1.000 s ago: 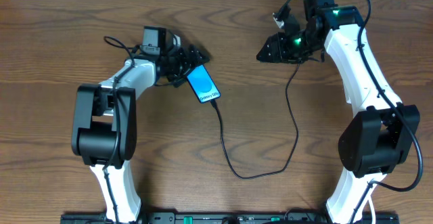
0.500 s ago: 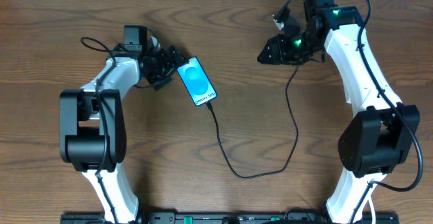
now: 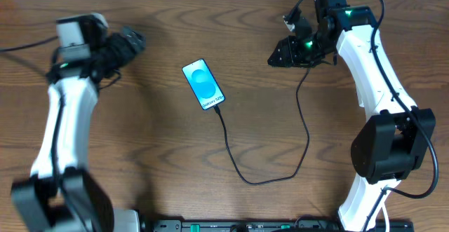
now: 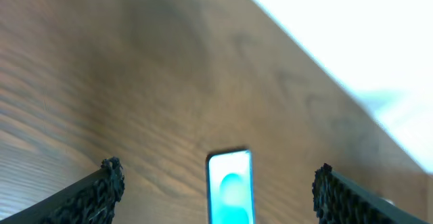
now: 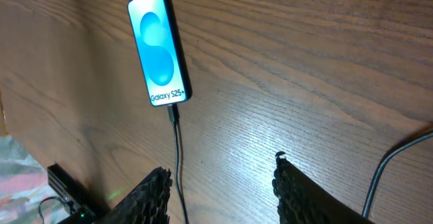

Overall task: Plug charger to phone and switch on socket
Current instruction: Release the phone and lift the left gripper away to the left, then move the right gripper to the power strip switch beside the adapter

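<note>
Left pincer spread | right pincer parted, empty | glossy rectangular phone — thin black charger plugged

Phone lying flat, face up, scrn lit blue; black charger plugged into btm edge.

Even light, left wrist view blurred, glare on table

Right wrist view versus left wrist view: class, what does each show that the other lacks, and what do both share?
Only the right wrist view: the charger reaching the bottom edge of the phone, and the Galaxy S25+ lettering. Only the left wrist view: a bright white area beyond the far edge of the table, with the phone cut off by the frame. Both: the blue-screened phone lying on the wooden table.
</note>
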`<state>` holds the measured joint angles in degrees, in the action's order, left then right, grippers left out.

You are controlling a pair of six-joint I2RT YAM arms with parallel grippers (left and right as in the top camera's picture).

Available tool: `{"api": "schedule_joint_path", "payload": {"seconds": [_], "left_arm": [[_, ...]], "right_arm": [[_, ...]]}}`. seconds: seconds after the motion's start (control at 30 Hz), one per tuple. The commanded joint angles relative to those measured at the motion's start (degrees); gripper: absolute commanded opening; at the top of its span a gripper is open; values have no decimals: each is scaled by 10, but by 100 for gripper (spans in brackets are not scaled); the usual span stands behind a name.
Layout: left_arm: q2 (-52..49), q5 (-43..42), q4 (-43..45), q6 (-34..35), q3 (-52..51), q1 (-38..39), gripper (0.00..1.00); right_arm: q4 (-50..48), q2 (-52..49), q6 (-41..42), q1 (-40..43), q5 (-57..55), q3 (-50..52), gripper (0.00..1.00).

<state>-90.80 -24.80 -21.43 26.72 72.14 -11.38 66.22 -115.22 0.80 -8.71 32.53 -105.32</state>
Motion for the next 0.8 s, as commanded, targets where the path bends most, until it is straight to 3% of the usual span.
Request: {"api": "schedule_joint_path", "payload": {"seconds": [0.0,0.77], "left_arm": [[38,37,-8,-14,4,-21,91],[58,37,-8,-14,4,-33,91]], "right_arm": [[-2,9,-9,-1,1,-5,47],[1,11,-9,11,-12,-6,45]]}}
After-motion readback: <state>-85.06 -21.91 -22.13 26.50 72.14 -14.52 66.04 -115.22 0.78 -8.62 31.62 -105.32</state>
